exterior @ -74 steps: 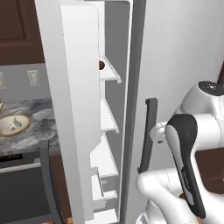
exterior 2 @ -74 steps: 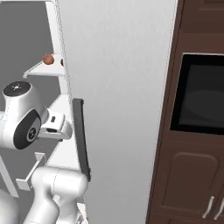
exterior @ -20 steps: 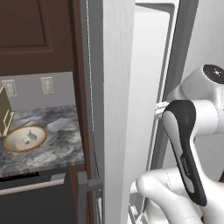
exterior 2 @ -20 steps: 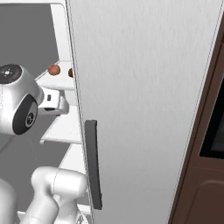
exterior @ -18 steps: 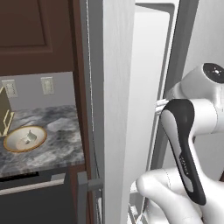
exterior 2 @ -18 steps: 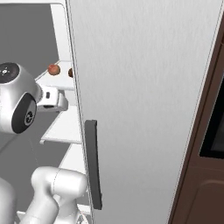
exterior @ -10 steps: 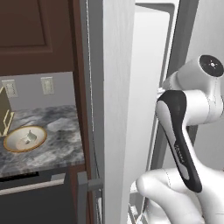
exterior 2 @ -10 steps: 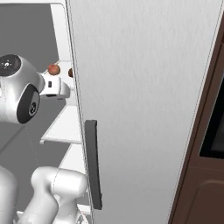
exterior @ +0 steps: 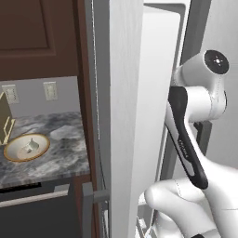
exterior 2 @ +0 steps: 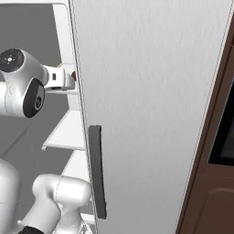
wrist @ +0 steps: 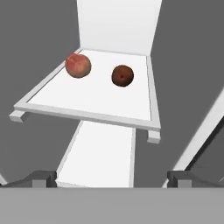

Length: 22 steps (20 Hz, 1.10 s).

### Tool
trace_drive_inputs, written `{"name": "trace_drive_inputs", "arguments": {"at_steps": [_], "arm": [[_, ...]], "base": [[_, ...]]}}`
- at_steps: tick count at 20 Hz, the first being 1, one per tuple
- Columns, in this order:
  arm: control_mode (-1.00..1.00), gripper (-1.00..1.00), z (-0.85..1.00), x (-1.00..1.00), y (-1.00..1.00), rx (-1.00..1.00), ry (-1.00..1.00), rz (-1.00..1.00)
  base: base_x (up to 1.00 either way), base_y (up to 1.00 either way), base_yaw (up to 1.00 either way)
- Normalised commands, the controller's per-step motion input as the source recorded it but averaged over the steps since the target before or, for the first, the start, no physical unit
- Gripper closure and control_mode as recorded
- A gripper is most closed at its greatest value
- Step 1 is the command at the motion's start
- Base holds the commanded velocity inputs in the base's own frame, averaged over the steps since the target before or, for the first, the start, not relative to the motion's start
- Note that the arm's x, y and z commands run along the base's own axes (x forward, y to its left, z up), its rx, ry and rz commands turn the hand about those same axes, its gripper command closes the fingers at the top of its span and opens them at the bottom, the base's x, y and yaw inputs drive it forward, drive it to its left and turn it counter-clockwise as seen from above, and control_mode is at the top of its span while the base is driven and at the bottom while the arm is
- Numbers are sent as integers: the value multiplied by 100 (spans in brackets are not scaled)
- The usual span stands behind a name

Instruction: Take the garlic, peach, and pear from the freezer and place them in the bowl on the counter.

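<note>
Peach (wrist: 78,65) and a dark reddish-brown fruit (wrist: 122,75) lie apart on a white freezer shelf (wrist: 94,98), ahead of the gripper (wrist: 112,177), whose jaws stand wide and hold nothing. Compared with half a second ago, the arm reaches deeper into the freezer (exterior 2: 68,132). The bowl (exterior: 26,147) sits on the counter (exterior: 60,153).

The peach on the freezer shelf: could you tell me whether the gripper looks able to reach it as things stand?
Probably yes. In the hand view the open gripper faces the white shelf, where the peach sits beside a darker fruit, apart from it. Nothing lies between the jaws and the peach, though it is still some way ahead.
</note>
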Motion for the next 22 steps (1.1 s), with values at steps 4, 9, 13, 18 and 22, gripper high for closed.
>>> {"name": "trace_drive_inputs", "arguments": {"at_steps": [4,9,13,18,22], "arm": [[-100,-100,13,37,3,0,0,-7],[-100,-100,0,34,15,1,0,-10],[-100,-100,0,52,13,0,0,-5],[-100,-100,0,59,0,0,0,0],[-100,-100,0,45,2,0,1,0]], "base": [[0,0,0],[0,0,0],[0,0,0],[0,0,0],[0,0,0]]}}
